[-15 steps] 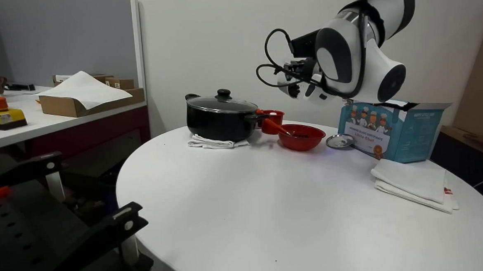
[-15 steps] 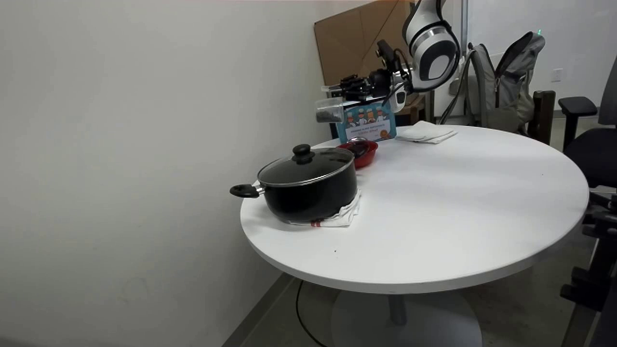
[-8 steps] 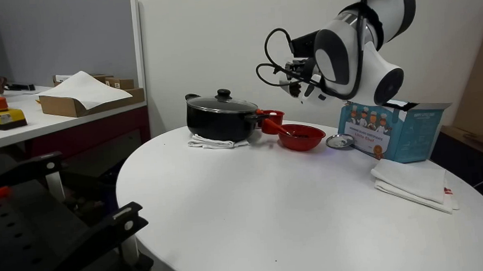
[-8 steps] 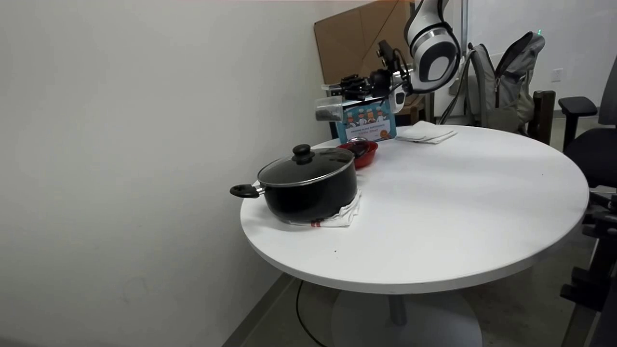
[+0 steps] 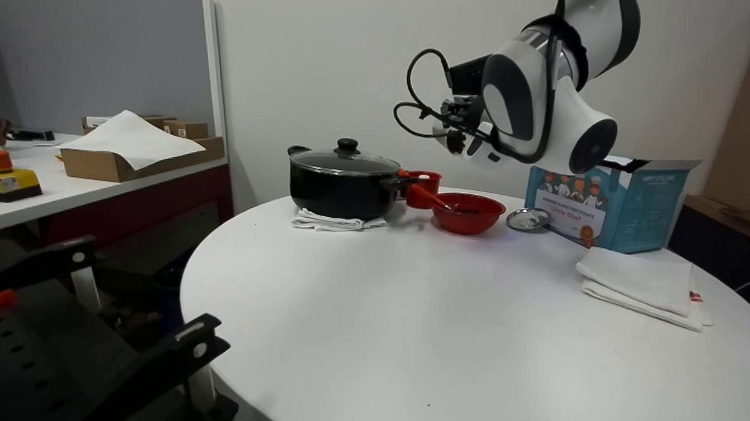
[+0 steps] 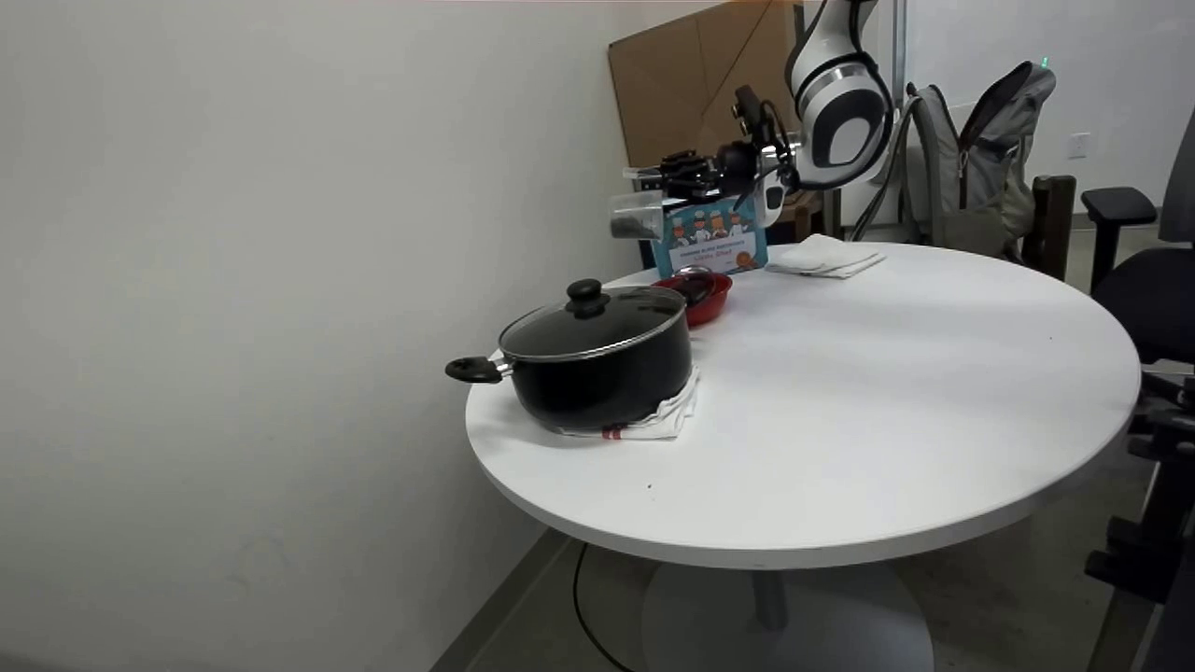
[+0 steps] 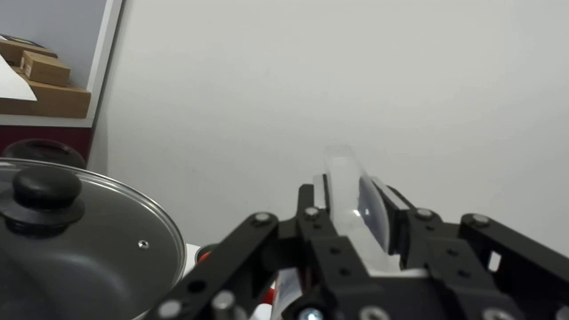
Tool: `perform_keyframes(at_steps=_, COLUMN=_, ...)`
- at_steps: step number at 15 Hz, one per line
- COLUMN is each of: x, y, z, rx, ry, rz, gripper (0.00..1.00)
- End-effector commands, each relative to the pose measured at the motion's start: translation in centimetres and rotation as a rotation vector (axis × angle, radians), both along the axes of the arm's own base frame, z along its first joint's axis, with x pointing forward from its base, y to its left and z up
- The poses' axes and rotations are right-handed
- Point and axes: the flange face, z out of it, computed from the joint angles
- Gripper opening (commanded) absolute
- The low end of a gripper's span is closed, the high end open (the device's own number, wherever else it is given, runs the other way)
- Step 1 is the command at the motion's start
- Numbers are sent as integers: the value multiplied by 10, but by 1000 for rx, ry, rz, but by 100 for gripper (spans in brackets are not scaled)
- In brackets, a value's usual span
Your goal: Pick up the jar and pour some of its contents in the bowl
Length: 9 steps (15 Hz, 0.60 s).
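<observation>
Gripper (image 7: 349, 191) pinches clear piece, seemingly part of jar (image 6: 638, 216); which part, cannot tell. Jar hangs in air above worktop (image 5: 419, 311), looks near upright, dark contents (image 6: 632, 227) in lower part. Bowl (image 5: 478, 225) sits lower, on worktop, red utensil (image 5: 437, 201) leaning in it.

Risks, as judged:
- Jar seems off toward wall (image 6: 327, 280) from bowl; tipping there likely spills past rim.
- Narrow pinch on smooth side: jar may swivel or slip as weight shifts.
- Quick tilt probably dumps too much.
- Going too low could knock utensil, upset bowl.

The tool (image 7: 352, 195) grips the clear jar (image 7: 341, 189), with a black-knobbed glass pot lid (image 7: 113, 249) at left.
</observation>
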Motion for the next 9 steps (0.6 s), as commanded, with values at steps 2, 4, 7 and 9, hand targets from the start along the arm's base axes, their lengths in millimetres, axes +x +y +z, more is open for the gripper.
perform_keyframes(at_steps=2, x=-1, y=6, z=0, rx=37, ry=-37, rz=-8, gripper=13)
perform_keyframes(at_steps=4, x=-2, y=6, z=-2, rx=42, ry=-38, rz=-8, gripper=13)
perform_keyframes(at_steps=7, x=-4, y=3, z=-2, rx=35, ry=-32, rz=-6, gripper=13)
perform_keyframes(at_steps=9, x=-4, y=1, z=-1, rx=37, ry=-37, rz=-13, gripper=13)
